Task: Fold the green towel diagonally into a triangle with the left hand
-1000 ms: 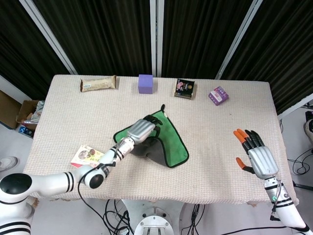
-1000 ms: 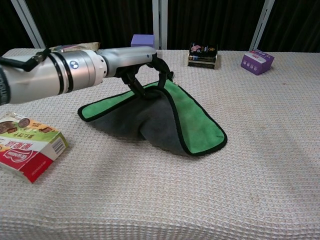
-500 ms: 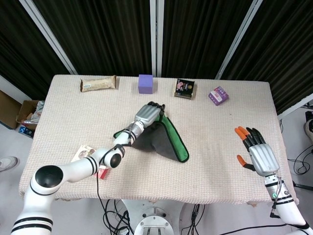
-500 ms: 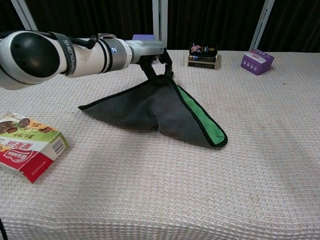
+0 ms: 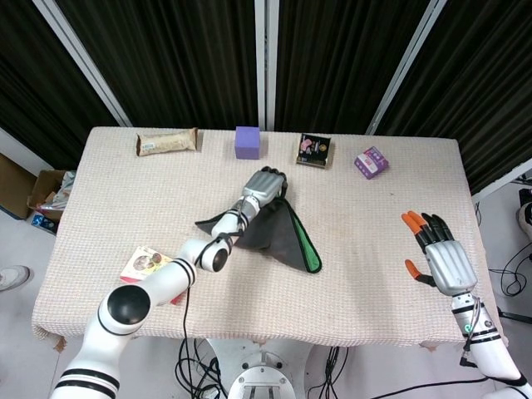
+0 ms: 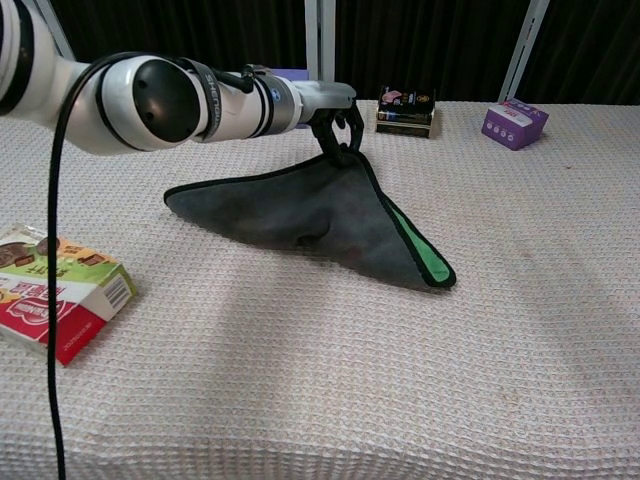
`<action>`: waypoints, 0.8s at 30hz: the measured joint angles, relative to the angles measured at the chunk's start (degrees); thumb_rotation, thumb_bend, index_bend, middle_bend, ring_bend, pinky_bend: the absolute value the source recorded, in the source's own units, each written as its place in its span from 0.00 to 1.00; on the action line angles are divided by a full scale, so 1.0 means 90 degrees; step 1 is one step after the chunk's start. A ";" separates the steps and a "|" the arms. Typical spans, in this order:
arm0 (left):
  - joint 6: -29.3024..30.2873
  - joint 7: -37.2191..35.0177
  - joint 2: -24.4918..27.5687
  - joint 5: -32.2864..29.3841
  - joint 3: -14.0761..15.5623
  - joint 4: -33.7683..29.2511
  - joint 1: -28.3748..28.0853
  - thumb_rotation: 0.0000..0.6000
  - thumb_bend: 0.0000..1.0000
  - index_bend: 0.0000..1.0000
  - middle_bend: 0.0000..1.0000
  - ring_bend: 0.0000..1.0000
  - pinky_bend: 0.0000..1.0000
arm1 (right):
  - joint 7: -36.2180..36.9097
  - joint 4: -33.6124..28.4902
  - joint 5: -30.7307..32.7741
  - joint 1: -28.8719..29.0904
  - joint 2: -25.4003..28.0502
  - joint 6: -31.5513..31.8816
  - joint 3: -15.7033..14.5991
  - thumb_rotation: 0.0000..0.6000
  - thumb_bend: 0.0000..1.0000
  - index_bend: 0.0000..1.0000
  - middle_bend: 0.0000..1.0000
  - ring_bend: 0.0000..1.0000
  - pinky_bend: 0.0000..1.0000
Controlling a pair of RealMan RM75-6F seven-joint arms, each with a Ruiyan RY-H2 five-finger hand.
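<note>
Nearest me, at the left front of the desk [image 6: 330, 400], lies a red and white snack box [image 6: 55, 290]. My right hand [image 5: 439, 258] hovers above the right front part of the desk, fingers spread, gripping nothing.

The green towel [image 6: 320, 215] sits mid-desk, folded over so its dark grey underside faces up; only a narrow green strip shows along its right edge. In the head view it reads as a triangle, long edge running from the left corner down to the near-right corner, apex pointing toward the far side. The near-right corner lies flat on the desk.

Compared with half a second ago, the lifted corner has travelled farther back and right, the visible green band has narrowed, and the fold lies flatter.

My left hand [image 6: 338, 122] is at the apex, fingers curled down and pinching the towel's far corner, which is raised slightly off the desk.

Along the far edge stand a wrapped bar [image 5: 167, 142], a purple block [image 5: 247, 141], a dark packet [image 5: 314, 150] and a small purple box [image 5: 371, 162].
</note>
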 measured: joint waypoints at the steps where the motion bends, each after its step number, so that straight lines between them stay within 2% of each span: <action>1: -0.0050 -0.0056 -0.0057 0.0020 -0.0010 0.0136 -0.0048 1.00 0.57 0.66 0.20 0.13 0.10 | -0.0007 -0.0008 0.0011 0.0005 0.0006 -0.0009 0.0008 1.00 0.27 0.08 0.07 0.00 0.00; 7: -0.0301 -0.0365 -0.0379 0.0162 -0.0064 0.0876 -0.0316 1.00 0.57 0.64 0.20 0.13 0.10 | -0.0036 -0.0037 0.0076 0.0026 0.0027 -0.0062 0.0039 1.00 0.27 0.08 0.07 0.00 0.00; 10: -0.0448 -0.0446 -0.0496 0.0239 -0.0052 0.1175 -0.0396 1.00 0.57 0.57 0.18 0.13 0.10 | -0.0048 -0.0052 0.0104 0.0024 0.0039 -0.0071 0.0046 1.00 0.27 0.08 0.07 0.00 0.00; 12: -0.0547 -0.0490 -0.0578 0.0278 -0.0036 0.1365 -0.0425 1.00 0.49 0.42 0.14 0.12 0.10 | -0.0060 -0.0063 0.0120 0.0020 0.0045 -0.0073 0.0052 1.00 0.27 0.08 0.07 0.00 0.00; 14: -0.0582 -0.0515 -0.0652 0.0313 -0.0018 0.1507 -0.0430 1.00 0.36 0.28 0.10 0.11 0.10 | -0.0075 -0.0082 0.0122 0.0018 0.0048 -0.0072 0.0053 1.00 0.27 0.08 0.07 0.00 0.00; 15: -0.0572 -0.0525 -0.0693 0.0342 -0.0004 0.1564 -0.0420 1.00 0.33 0.24 0.09 0.11 0.10 | -0.0083 -0.0089 0.0117 0.0016 0.0049 -0.0068 0.0051 1.00 0.27 0.08 0.07 0.00 0.00; 20: -0.0193 -0.0553 -0.0591 0.0492 0.0060 0.1378 -0.0229 1.00 0.31 0.19 0.06 0.11 0.10 | -0.0114 -0.0134 0.0047 0.0003 0.0048 -0.0012 0.0035 1.00 0.27 0.08 0.07 0.00 0.00; 24: 0.0473 -0.0618 -0.0247 0.0732 0.0158 0.0606 0.0129 1.00 0.31 0.20 0.06 0.11 0.10 | -0.0114 -0.0147 -0.0056 0.0001 0.0031 0.0040 0.0015 1.00 0.27 0.08 0.07 0.00 0.00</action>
